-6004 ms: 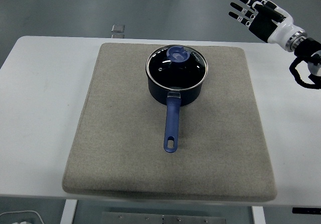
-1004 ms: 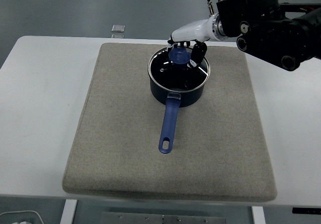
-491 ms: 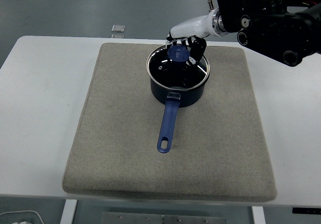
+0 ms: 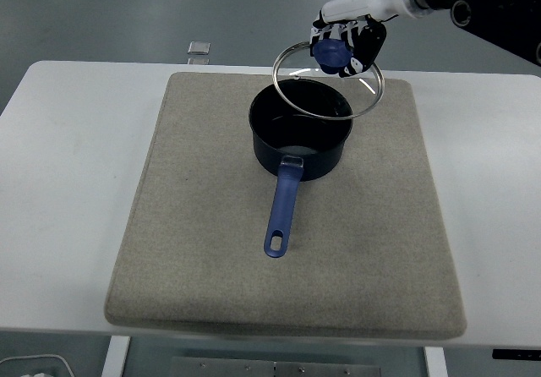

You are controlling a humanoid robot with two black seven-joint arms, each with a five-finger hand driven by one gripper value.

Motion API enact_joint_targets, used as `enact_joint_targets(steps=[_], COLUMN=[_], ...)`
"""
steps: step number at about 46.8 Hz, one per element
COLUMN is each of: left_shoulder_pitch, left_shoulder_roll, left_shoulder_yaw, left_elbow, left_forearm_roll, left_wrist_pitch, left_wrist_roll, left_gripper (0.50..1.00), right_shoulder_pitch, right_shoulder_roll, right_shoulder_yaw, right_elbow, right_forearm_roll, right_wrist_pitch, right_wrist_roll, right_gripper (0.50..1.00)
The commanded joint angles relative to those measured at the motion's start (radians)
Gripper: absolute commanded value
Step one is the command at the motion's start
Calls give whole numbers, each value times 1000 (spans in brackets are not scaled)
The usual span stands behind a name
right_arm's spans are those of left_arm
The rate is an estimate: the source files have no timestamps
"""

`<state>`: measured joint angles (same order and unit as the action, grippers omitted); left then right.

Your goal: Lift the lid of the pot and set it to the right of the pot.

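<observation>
A dark blue pot (image 4: 297,137) with a long blue handle (image 4: 282,208) stands on the grey mat (image 4: 203,225), handle pointing toward me. The pot is uncovered. My right hand (image 4: 347,43) comes in from the upper right and is shut on the blue knob (image 4: 330,52) of the glass lid (image 4: 328,81). The lid hangs in the air above the pot's far right rim, tilted. My left arm is out of view.
The mat lies on a white table (image 4: 68,183). A small clear object (image 4: 199,48) sits beyond the table's far edge. The mat to the right of the pot (image 4: 397,166) is bare.
My right hand has closed on the knob and lifted the lid off the pot, up and to the right. Earlier the lid sat on the pot. The pot has shifted slightly.
</observation>
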<state>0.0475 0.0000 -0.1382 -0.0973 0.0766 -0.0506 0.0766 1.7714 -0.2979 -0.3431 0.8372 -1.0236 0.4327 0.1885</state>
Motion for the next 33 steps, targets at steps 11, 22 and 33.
enact_joint_targets(steps=[11, 22, 33], left_shoulder_pitch=[0, 0, 0], left_shoulder_roll=[0, 0, 0], left_shoulder_yaw=[0, 0, 0], left_elbow=[-2, 1, 1], left_forearm_roll=[0, 0, 0], left_wrist_pitch=[0, 0, 0], left_wrist_roll=[0, 0, 0], left_gripper=[1000, 1000, 1000], right_shoulder_pitch=[-20, -66, -155], right_shoulder_roll=[-141, -196, -207], right_shoulder_yaw=[-16, -51, -54], right_elbow=[6, 6, 5], right_forearm_roll=[-3, -13, -20], right_wrist_pitch=[9, -8, -61], right_wrist_roll=[14, 54, 62], right_gripper=[500, 500, 500])
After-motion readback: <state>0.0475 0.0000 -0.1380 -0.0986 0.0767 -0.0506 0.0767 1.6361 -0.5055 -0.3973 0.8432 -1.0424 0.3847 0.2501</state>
